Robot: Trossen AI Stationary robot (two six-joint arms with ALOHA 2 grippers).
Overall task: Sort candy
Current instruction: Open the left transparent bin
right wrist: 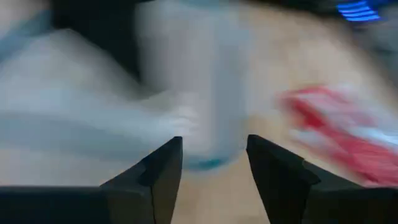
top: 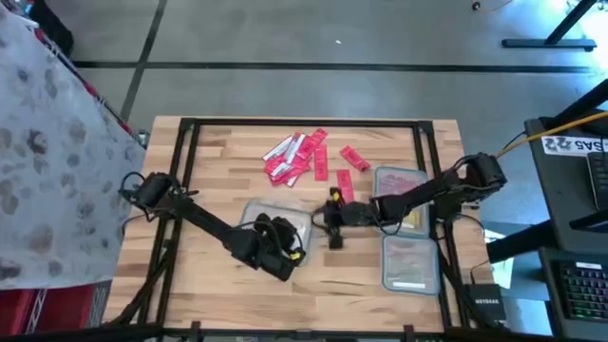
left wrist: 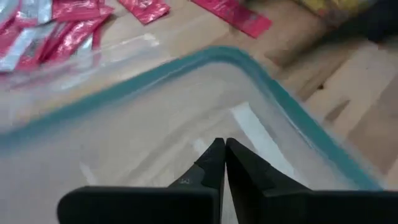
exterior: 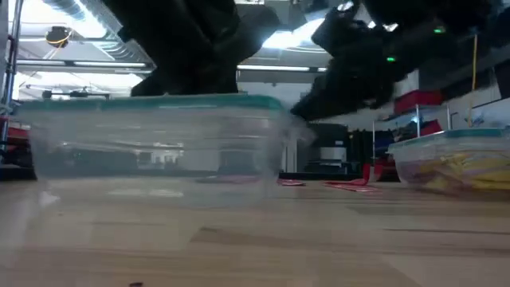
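Red and pink candy (top: 302, 158) lies in a loose pile on the far middle of the table, with single pieces (top: 344, 187) nearer the right. My left gripper (left wrist: 224, 146) is shut and stands over the inside of a clear, teal-rimmed tub (top: 282, 220) at the table's middle. Nothing shows between its fingers. My right gripper (top: 329, 220) is open just to the right of that tub. In the right wrist view (right wrist: 213, 143) the tub's edge (right wrist: 208, 163) shows blurred beyond the gap, with red candy (right wrist: 336, 134) off to one side.
Two more clear tubs stand at the right. The farther one (top: 401, 190) holds yellow and pink pieces and the nearer one (top: 410, 264) looks empty. A dark frame (top: 304, 123) runs round the table. Bare wood lies at the near left (top: 171, 275).
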